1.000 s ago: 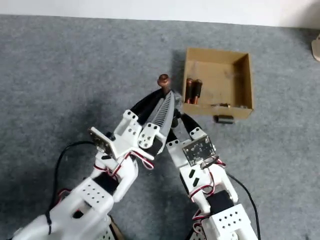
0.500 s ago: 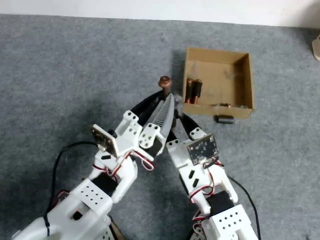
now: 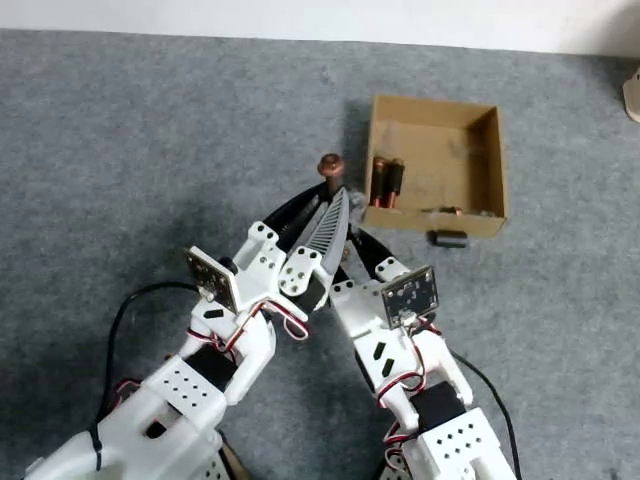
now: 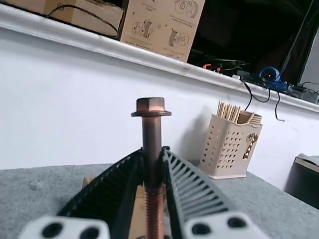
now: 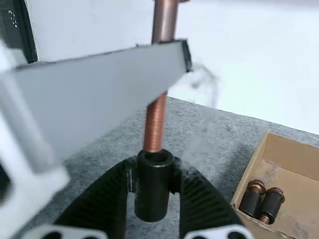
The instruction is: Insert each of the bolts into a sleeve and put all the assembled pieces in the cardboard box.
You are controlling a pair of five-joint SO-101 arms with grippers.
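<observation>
Left jaws: I clamp the bolt [image 4: 152, 149] upright, head up.
Right jaws: I hold the sleeve [image 5: 153, 186], bolt tip at its mouth.
Box [image 3: 436, 101]: near; two assembled pieces [image 3: 386, 181] inside.

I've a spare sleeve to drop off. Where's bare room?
Free: mat left of the left gripper, mat right of the box, the box's far right. Crowded: by the box's left wall, where that gripper's bolt meets the right gripper's sleeve; a loose sleeve at its front.
</observation>
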